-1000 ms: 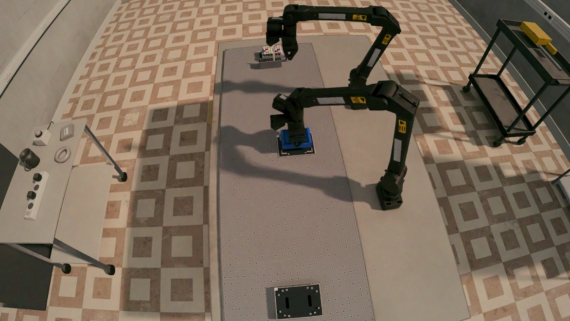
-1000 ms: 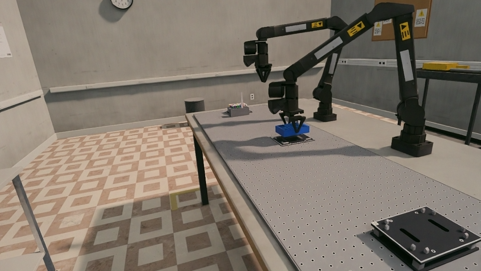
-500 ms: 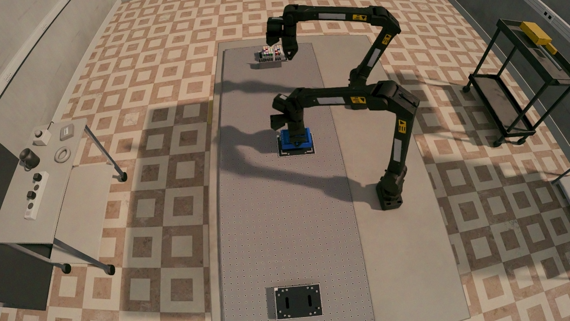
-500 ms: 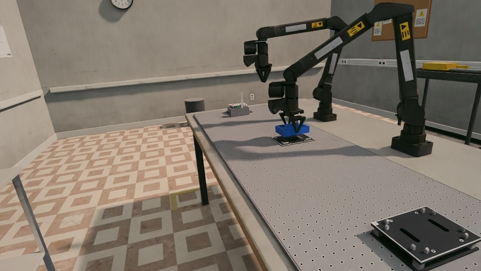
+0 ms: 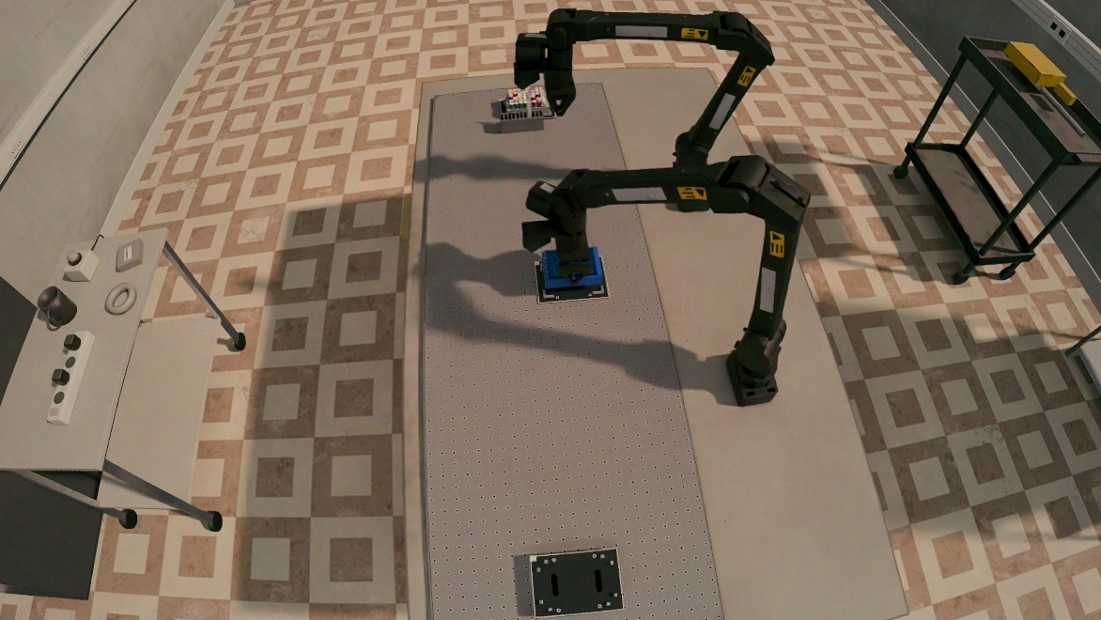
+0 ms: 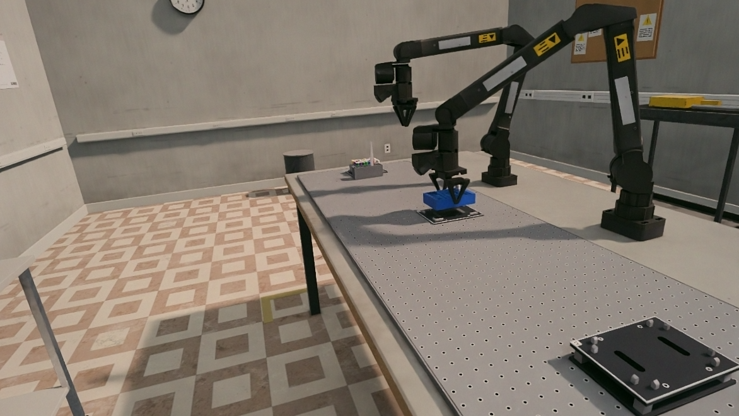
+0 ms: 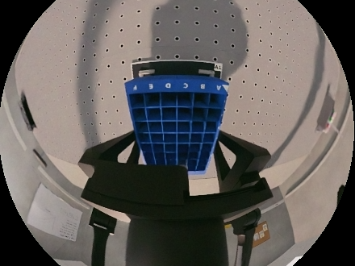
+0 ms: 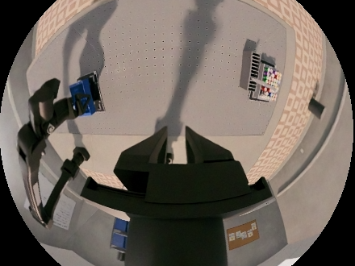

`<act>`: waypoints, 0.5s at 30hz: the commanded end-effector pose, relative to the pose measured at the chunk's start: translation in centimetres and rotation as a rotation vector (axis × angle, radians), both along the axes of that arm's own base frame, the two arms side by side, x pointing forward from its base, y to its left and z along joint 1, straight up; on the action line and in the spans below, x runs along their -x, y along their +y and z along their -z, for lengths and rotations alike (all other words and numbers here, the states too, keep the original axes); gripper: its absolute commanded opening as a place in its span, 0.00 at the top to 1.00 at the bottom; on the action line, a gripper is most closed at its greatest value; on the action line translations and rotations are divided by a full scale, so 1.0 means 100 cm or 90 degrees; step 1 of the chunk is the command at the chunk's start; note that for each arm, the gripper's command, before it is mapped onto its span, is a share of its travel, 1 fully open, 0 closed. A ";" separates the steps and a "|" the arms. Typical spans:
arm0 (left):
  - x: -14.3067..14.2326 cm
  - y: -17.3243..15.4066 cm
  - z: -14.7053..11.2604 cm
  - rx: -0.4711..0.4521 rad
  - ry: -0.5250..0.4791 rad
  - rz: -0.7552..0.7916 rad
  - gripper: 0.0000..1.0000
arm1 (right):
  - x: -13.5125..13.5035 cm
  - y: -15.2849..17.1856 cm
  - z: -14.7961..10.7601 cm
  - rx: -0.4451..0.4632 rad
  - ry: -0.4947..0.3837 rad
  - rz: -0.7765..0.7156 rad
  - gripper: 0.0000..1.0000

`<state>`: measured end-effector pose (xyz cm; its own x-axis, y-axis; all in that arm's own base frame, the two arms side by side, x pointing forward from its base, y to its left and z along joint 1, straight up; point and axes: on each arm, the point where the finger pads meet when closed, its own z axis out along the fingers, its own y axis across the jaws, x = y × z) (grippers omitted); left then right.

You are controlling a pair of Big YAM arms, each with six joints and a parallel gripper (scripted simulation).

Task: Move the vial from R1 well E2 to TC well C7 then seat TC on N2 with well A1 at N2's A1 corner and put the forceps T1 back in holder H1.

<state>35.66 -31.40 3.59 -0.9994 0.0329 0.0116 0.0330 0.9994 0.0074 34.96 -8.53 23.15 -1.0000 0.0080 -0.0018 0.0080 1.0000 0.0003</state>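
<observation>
The blue tube carrier TC (image 5: 591,265) (image 6: 431,200) (image 7: 177,81) (image 8: 76,89) hangs level just above its low black nest (image 7: 177,68) (image 8: 94,85). My left gripper (image 5: 574,273) (image 6: 448,191) (image 7: 176,131) is shut on its long sides. A small pale thing shows at the end of row C by the gripper body, partly hidden. My right gripper (image 5: 561,111) (image 6: 405,123) (image 8: 176,130) is slightly open, empty, high over the table. The forceps T1 (image 6: 371,152) stand upright in grey holder H1 (image 6: 367,171) (image 5: 523,123) beside vial rack R1 (image 8: 271,78). Raised nest N2 (image 5: 576,582) (image 6: 646,351) bears nothing.
N2 is at the far end of the perforated plate (image 5: 539,431) (image 6: 465,289) from R1 and H1, with the carrier between. The two arms stand along the same long side of the table. A side bench (image 5: 46,431) and a cart (image 5: 1078,138) stand off the table.
</observation>
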 end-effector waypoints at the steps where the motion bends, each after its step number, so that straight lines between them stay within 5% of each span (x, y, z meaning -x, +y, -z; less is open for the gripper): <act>1: -0.021 -0.020 -0.036 0.037 -0.045 0.003 1.00 | -0.008 -0.002 -0.013 0.006 -0.021 0.004 0.76; 15: -0.020 -0.019 -0.053 0.033 -0.041 0.003 1.00 | -0.008 -0.002 -0.013 0.006 -0.021 0.004 0.76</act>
